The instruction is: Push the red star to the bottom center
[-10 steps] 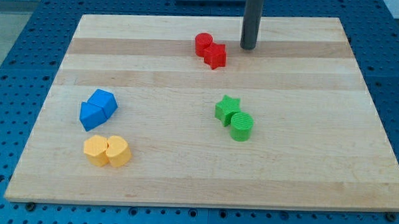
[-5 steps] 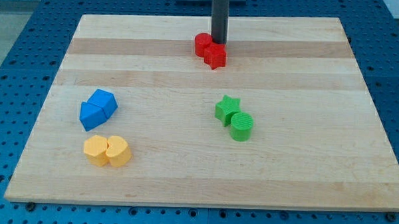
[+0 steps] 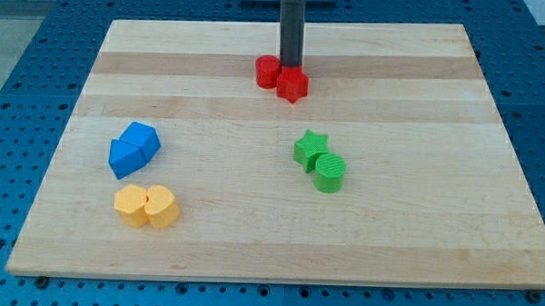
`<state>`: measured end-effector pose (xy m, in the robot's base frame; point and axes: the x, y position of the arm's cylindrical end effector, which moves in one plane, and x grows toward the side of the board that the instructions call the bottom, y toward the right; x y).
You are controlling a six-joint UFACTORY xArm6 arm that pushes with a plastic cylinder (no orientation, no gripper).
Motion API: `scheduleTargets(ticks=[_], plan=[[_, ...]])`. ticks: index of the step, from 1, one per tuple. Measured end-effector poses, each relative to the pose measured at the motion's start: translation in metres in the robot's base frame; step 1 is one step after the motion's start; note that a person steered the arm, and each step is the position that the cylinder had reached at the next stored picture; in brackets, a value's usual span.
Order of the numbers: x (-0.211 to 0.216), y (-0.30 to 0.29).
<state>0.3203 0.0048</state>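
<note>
I can read no text, label, brand, number or sign anywhere here: nothing legible on the wooden tabletop [image 3: 251, 234], on any of the coloured blocks, or on the blue perforated surface [image 3: 21, 62] around the tabletop.

Toward my table's [image 3: 415, 231] left edge I see two blue blocks [image 3: 133, 148] touching, two yellow blocks [image 3: 146, 206] below them; right of centre, a green star [image 3: 310, 148] touches a green cylinder [image 3: 330, 172].

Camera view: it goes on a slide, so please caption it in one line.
My tip rests behind the red star and red cylinder near the board's top.
</note>
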Motion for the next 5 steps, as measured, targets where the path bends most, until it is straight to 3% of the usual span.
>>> scheduleTargets(ticks=[2,5], plan=[[0.046,0.004],[0.059,0.022]])
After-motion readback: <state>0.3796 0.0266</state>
